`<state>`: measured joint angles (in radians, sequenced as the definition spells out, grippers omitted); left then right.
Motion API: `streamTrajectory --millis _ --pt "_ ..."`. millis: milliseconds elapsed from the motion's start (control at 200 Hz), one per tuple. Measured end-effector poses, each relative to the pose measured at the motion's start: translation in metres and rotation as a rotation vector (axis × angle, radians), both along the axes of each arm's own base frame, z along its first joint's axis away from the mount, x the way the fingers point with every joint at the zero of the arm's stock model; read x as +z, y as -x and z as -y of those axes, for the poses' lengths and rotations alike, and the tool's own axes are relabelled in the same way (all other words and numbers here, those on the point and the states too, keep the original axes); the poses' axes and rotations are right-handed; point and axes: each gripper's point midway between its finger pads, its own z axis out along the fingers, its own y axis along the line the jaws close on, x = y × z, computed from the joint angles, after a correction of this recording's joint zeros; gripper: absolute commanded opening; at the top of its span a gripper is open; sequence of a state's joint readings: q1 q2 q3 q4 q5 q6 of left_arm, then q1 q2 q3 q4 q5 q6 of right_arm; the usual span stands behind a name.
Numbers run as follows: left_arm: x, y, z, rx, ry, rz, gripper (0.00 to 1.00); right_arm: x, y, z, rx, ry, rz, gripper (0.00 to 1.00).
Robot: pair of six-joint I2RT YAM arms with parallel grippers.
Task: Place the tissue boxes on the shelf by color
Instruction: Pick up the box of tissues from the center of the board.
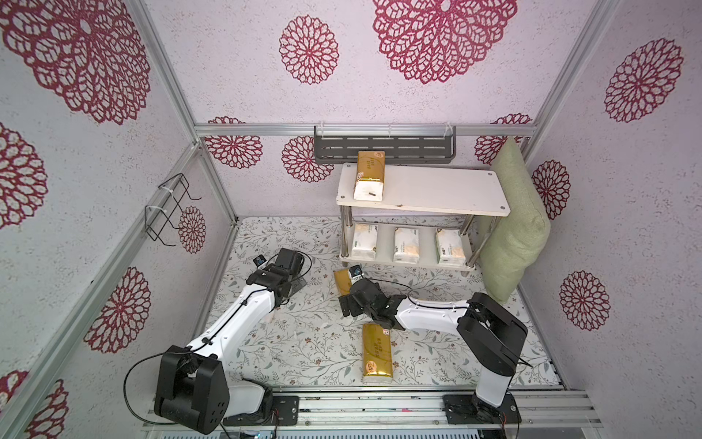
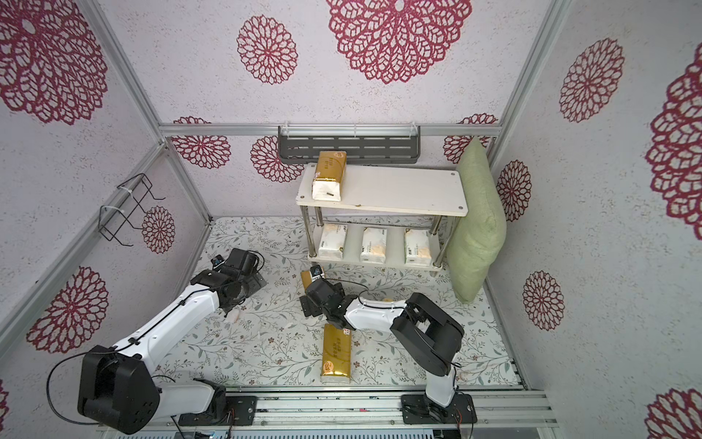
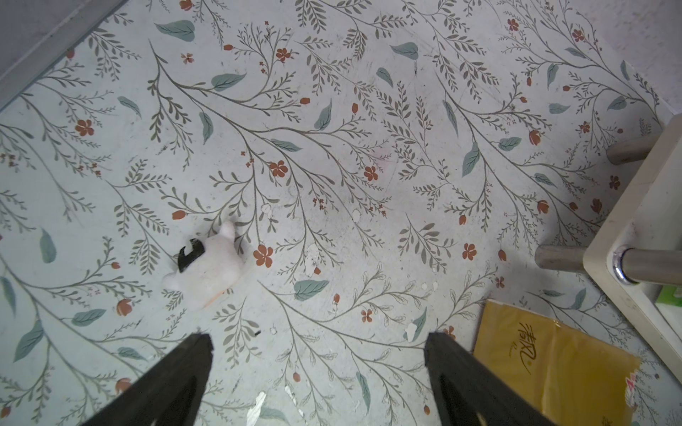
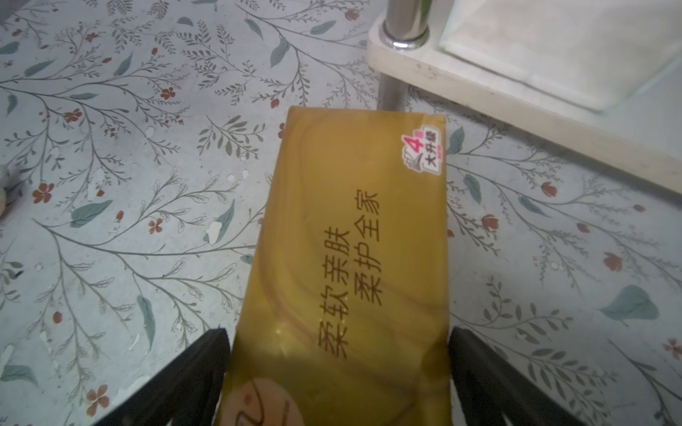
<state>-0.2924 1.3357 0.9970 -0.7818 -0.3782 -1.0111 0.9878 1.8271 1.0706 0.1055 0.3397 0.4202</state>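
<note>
Though past halfway, leaves two to shelve: three white tissue packs [image 1: 406, 245] on the shelf's [image 1: 437, 190] lower board, first gold pack [image 1: 370, 173] on top. Right hand [image 4: 336, 332] spread wide astride the second gold pack [image 4: 350, 221], not clamped; third gold pack [image 1: 376, 353] in front of it on the tabletop [image 1: 304, 342]. Left hand [image 3: 317, 337] wide, empty.

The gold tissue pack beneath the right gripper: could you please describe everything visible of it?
It is a soft-looking, brick-shaped gold tissue pack in shiny wrap, with dark characters along its top and a pink-and-white sticker at one shelf-side corner. It lies flat on the floral table, one end near the shelf's front leg. The open right gripper straddles its other end; contact is unclear.
</note>
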Motion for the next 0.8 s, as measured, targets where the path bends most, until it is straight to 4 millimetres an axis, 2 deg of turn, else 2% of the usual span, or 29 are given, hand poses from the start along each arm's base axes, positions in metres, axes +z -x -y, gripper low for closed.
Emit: streamTrajectory --millis 335,670,800 --pt "-0.002 0.003 -0.006 0.008 0.001 0.006 0.97 -0.013 0.004 0.004 -0.034 0.003 -0.020 0.99" --pt "-0.003 0.003 -0.006 0.007 0.006 0.005 0.97 -0.028 0.017 0.010 -0.037 0.031 -0.016 0.99" --pt "-0.003 0.002 -0.006 0.006 0.009 0.005 0.97 -0.032 0.018 0.012 -0.037 0.027 -0.011 0.96"
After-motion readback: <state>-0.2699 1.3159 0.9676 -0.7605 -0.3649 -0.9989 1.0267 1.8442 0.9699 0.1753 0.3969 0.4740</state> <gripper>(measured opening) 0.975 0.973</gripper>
